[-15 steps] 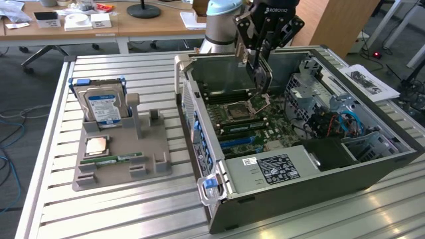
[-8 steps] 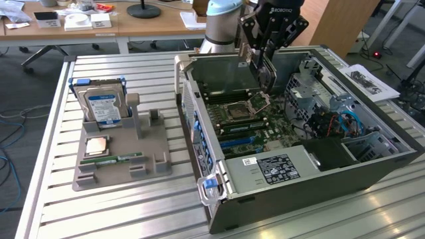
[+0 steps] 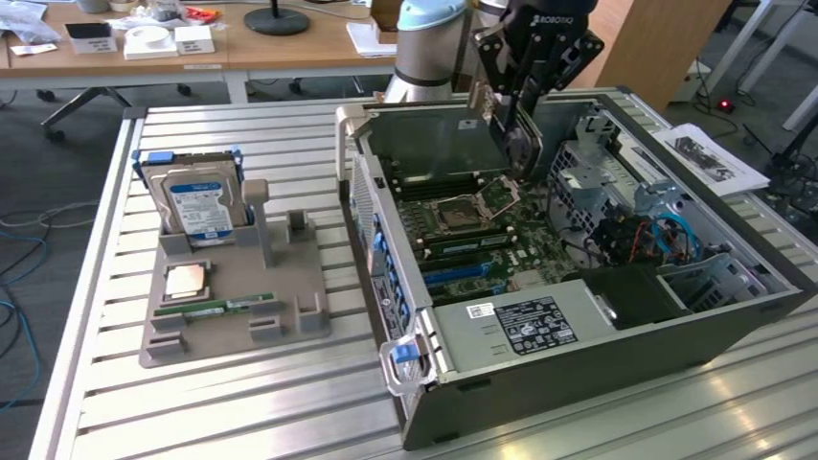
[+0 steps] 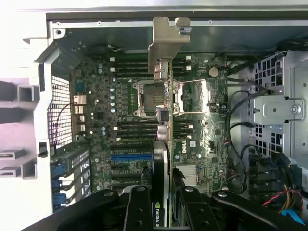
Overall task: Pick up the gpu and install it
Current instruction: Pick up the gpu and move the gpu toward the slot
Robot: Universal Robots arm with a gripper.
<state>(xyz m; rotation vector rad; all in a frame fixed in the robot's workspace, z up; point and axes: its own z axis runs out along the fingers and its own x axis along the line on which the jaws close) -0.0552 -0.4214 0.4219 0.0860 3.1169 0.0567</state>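
Grey holder [image 3: 228, 335] — hard drive [image 3: 198, 206] upright, RAM stick [image 3: 217, 308] flat.

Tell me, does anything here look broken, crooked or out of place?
Nothing looks broken or spilled. The gpu hangs on edge above the motherboard, clamped in the gripper, not yet in a slot; the CPU socket stands open.

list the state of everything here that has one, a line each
gpu, gripped on edge above the motherboard, not in a slot
jaws, shut on the gpu
computer case, side panel off, interior open
cpu socket, cover flipped open
hard drive, standing upright in the grey holder
ram stick, lying flat in the holder
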